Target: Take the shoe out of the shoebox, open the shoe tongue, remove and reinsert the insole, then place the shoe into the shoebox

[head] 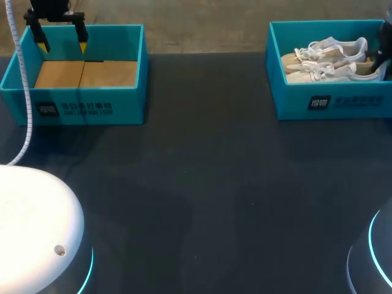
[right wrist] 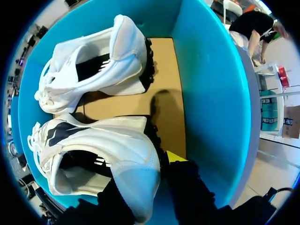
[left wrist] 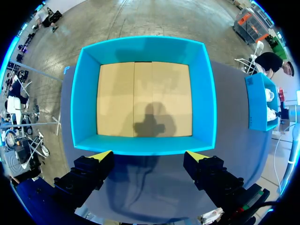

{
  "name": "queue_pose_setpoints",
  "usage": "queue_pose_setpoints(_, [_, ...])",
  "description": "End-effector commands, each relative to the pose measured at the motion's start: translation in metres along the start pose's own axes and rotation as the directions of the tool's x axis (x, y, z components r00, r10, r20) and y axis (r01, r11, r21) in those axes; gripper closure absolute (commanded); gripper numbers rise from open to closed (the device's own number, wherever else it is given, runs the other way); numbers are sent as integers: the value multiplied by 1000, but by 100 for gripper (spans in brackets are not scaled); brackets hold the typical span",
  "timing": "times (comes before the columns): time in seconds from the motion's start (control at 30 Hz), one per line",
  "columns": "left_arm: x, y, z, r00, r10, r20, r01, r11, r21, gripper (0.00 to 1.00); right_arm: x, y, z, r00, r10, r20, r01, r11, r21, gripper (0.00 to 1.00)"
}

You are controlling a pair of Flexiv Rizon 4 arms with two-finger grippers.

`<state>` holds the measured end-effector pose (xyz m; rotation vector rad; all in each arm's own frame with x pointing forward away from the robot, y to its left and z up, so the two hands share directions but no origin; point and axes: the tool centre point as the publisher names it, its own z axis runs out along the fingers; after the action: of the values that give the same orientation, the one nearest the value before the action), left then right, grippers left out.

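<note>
Two white lace-up shoes (head: 331, 61) lie side by side in the teal shoebox (head: 334, 104) at the table's far right. In the right wrist view my right gripper (right wrist: 145, 173) is shut on the heel of the shoe (right wrist: 103, 140) closest to it. One finger (right wrist: 176, 157) is outside the heel and the other is down inside the shoe. The second shoe (right wrist: 93, 70) lies just ahead. In the head view only a dark part of this gripper (head: 380, 58) shows at the box's right end. My left gripper (head: 61, 44) hangs open above a second teal box (head: 79, 107).
The second teal box (left wrist: 143, 101) at the far left holds only its brown cardboard floor. Dark tabletop (head: 208, 184) stretches between the two boxes and toward the front. My arms' bases (head: 30, 226) sit at the front corners.
</note>
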<state>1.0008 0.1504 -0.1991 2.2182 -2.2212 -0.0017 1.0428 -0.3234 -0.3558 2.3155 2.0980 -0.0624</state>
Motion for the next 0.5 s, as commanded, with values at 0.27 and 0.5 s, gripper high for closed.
queue_pose_setpoints(0.27, [0, 0, 0, 1000, 0, 0, 0, 1000, 0, 0, -10, 4, -12, 999, -2, 40, 3, 1000, -25, 100])
queue_pose_setpoints(0.5, [0, 0, 0, 1000, 0, 0, 0, 1000, 0, 0, -19, 2, -14, 998, -6, 65, 9, 999, -41, 100])
